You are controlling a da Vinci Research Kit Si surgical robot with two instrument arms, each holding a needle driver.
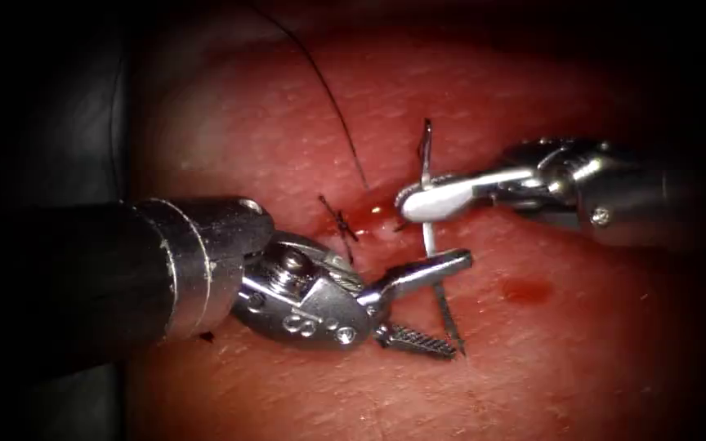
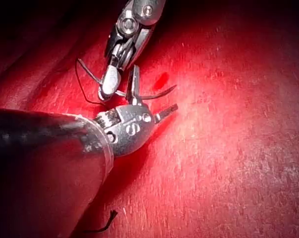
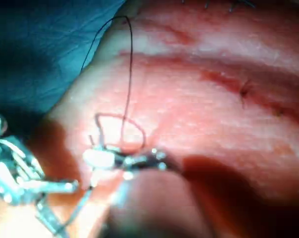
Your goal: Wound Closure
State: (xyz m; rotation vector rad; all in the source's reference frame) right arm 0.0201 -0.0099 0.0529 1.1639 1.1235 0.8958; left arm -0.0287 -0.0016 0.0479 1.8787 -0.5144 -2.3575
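On the tissue (image 1: 533, 106), my right tool (image 1: 418, 201) comes in from the right with its jaws shut on the curved needle (image 1: 427, 155), near the middle of the curve. The needle stands above the tissue, just right of the cut (image 1: 373, 214); I cannot tell whether its lower end touches the surface. My left tool (image 1: 461, 306) is open, its jaws spread on either side of the needle's lower part (image 1: 446, 314) and closed on nothing. The left wrist view has the same open jaws (image 2: 154, 94) beside the right tool (image 2: 110, 82). Dark thread (image 1: 328, 94) runs from the far side towards the cut.
A tied stitch with short cut ends (image 1: 338, 219) sits on the cut left of the needle. A spot of red fluid (image 1: 525, 287) lies on the tissue to the right. Blue drape (image 3: 40, 44) borders the tissue. A loose thread end (image 2: 107, 220) lies by the left shaft.
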